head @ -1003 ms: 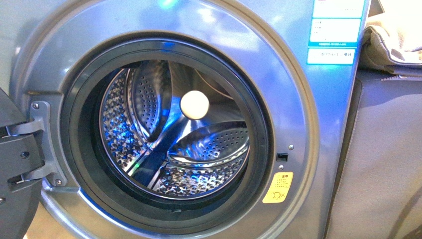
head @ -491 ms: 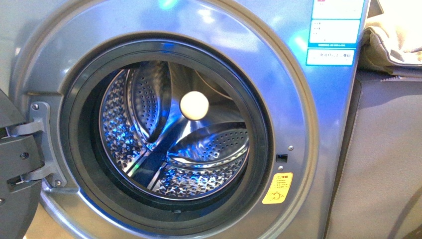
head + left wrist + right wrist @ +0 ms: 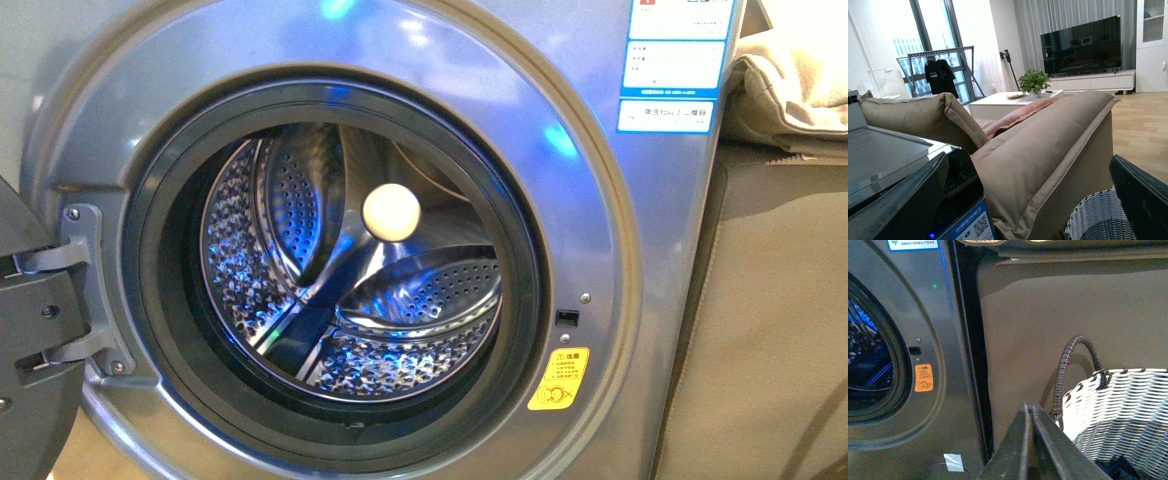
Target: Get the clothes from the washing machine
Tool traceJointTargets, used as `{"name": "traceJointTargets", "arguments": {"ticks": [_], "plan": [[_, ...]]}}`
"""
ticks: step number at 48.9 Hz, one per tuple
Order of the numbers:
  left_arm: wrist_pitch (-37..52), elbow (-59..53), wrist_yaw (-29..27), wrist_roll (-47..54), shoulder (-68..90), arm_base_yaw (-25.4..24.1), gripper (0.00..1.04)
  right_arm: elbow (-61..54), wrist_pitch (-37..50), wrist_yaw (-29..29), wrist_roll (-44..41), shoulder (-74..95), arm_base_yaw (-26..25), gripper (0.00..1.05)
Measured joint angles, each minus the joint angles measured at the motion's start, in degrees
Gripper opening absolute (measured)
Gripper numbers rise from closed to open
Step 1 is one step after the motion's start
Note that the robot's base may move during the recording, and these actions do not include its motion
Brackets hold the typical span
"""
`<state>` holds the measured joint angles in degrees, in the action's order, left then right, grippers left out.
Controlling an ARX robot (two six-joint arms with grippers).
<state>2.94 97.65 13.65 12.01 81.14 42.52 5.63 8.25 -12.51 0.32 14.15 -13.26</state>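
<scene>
The washing machine (image 3: 600, 250) fills the front view, its porthole door (image 3: 30, 340) swung open at the left. The perforated steel drum (image 3: 420, 300) holds only a cream round knob (image 3: 391, 212); no clothes show in it. A dark navy patch, seemingly clothes (image 3: 1122, 467), lies inside the woven basket (image 3: 1128, 410). My right gripper (image 3: 1029, 407) is shut with nothing in it, between the machine's front (image 3: 923, 330) and the basket. My left gripper (image 3: 1028, 210) is open and empty above the machine's black top panel (image 3: 878, 155). Neither gripper shows in the front view.
A beige sofa (image 3: 1048, 150) stands right beside the machine, with cushions (image 3: 790, 80) on it. The basket (image 3: 1098, 220) sits on the floor against the sofa's side, handle (image 3: 1068, 365) up. Further off are a white coffee table (image 3: 1013, 100), a TV (image 3: 1083, 45) and a drying rack (image 3: 943, 70).
Only the blue reflections on the machine's front have shifted; the drum and door look the same.
</scene>
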Motion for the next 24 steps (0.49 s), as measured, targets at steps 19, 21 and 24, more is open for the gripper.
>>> {"name": "traceJointTargets", "arguments": {"ticks": [19, 21, 24], "plan": [[-13.55, 6.82, -10.93, -5.25, 1.77, 0.37, 0.98, -2.27, -8.50, 11.80, -0.20, -11.23, 12.76, 0.02], [-18.38, 9.25, -15.34, -7.67, 2.25, 0.17, 0.98, -2.49, -8.50, 11.96, -0.20, -11.37, 12.94, 0.02], [-20.59, 11.52, -19.61, -9.31, 2.47, -0.52, 0.98, -2.84, -8.50, 12.50, -0.17, -11.67, 12.98, 0.02]]}}
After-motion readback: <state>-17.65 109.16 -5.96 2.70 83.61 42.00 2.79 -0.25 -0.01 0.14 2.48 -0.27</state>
